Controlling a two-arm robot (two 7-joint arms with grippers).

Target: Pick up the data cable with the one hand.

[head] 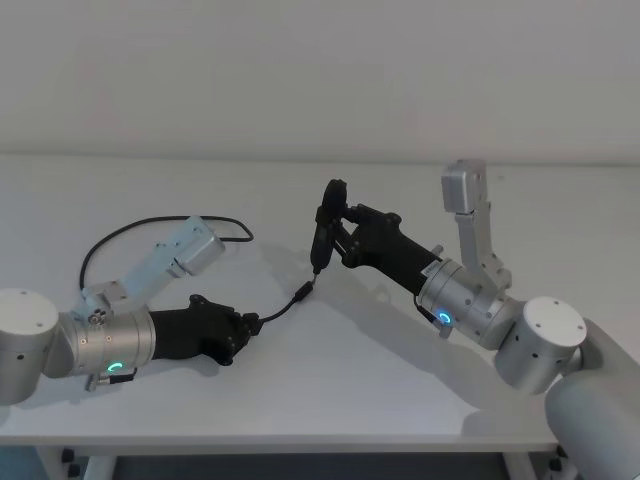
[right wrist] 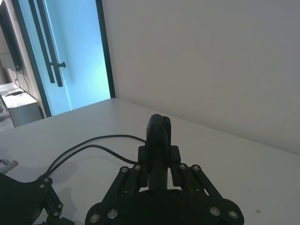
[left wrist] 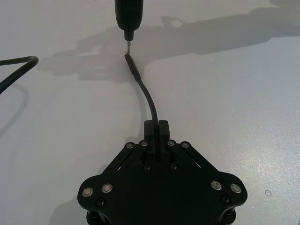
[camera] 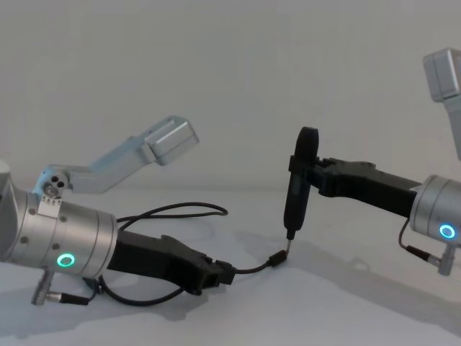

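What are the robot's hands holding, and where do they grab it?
The left gripper pinches the cable a little behind its plug. The right gripper holds the pen-like tool around its upper body.

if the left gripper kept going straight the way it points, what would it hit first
Probably the pen-like tool held upright by the right gripper; the left gripper, shut on the data cable, points right at its tip.

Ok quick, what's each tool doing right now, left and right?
Left tool: closed on the data cable, just behind its plug.
Right tool: closed on an upright black pen-like tool, tip at the plug.
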